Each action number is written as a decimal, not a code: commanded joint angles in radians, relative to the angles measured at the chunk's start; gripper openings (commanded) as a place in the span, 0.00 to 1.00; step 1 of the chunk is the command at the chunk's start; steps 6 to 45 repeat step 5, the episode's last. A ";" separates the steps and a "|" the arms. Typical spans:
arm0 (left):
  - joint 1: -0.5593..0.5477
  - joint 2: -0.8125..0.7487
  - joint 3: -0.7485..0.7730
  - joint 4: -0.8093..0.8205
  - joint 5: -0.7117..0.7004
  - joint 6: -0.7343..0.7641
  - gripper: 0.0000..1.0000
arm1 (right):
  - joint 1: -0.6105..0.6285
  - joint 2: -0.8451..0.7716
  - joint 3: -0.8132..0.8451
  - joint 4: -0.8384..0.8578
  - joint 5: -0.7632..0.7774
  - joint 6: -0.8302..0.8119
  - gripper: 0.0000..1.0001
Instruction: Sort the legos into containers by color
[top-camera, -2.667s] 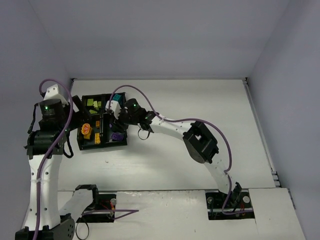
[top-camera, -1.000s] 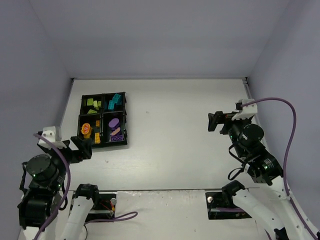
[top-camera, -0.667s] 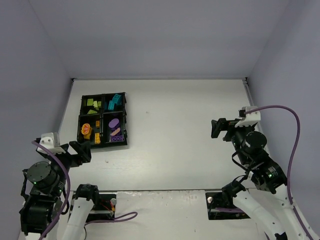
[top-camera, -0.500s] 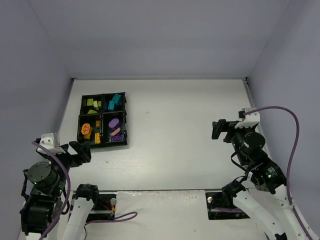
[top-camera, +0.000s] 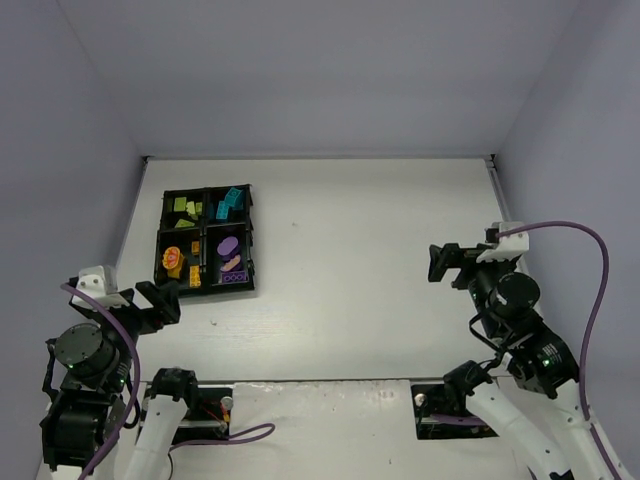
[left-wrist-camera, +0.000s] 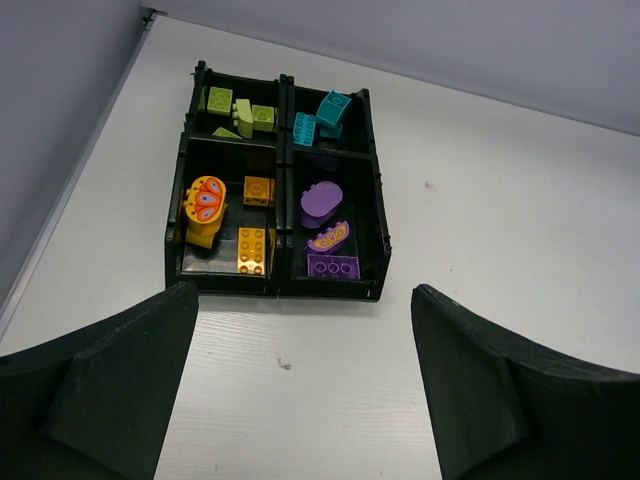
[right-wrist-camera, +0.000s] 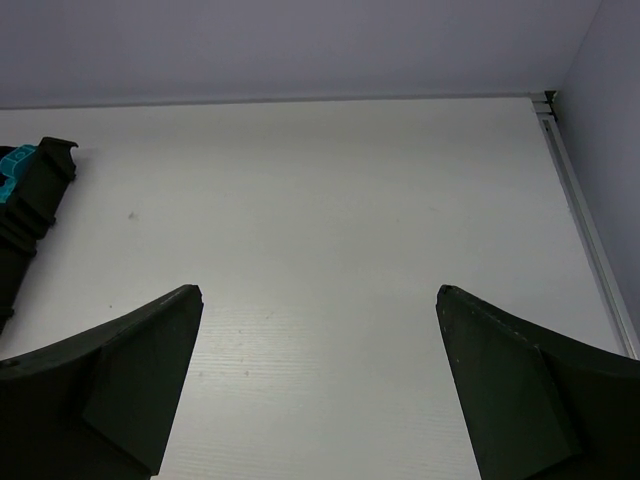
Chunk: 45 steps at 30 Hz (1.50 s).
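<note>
- Sorting looks finished: every one of the legos (left-wrist-camera: 252, 248) in view lies inside the black tray (left-wrist-camera: 282, 290), which sits at the far left of the white worktop (top-camera: 350, 260).
- Each of the tray's four square compartments holds one colour. The yellow-green bricks (left-wrist-camera: 240, 108) are at far left and the cyan bricks (left-wrist-camera: 333, 105) at far right. The orange bricks (left-wrist-camera: 258, 190) are at near left and the purple pieces (left-wrist-camera: 321, 200), the oval one among them, at near right.
- The left fingers (left-wrist-camera: 110, 380) are spread wide and grasp nothing. They hover on the near side of the tray, apart from it and pointing toward it.
- The right fingers (right-wrist-camera: 110, 380) are likewise released and bare. They hang over open worktop well to the right, with only the tray's edge at the left margin of the right wrist view.
- No brick shows loose on the worktop in any view. A dark speck (left-wrist-camera: 428, 185) right of the tray is too small to identify.
- By these views the step in hand is the close of the job rather than another pick.
- The next move would call for little more than checking that no colour is mixed in a compartment, then parking both arms near their bases.
</note>
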 joint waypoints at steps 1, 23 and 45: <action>-0.006 0.027 0.026 0.045 -0.028 -0.015 0.80 | -0.002 0.002 0.016 0.047 -0.031 -0.005 1.00; -0.006 0.027 0.031 0.039 -0.027 -0.018 0.81 | -0.001 0.008 0.022 0.044 -0.042 0.004 1.00; -0.006 0.027 0.031 0.039 -0.027 -0.018 0.81 | -0.001 0.008 0.022 0.044 -0.042 0.004 1.00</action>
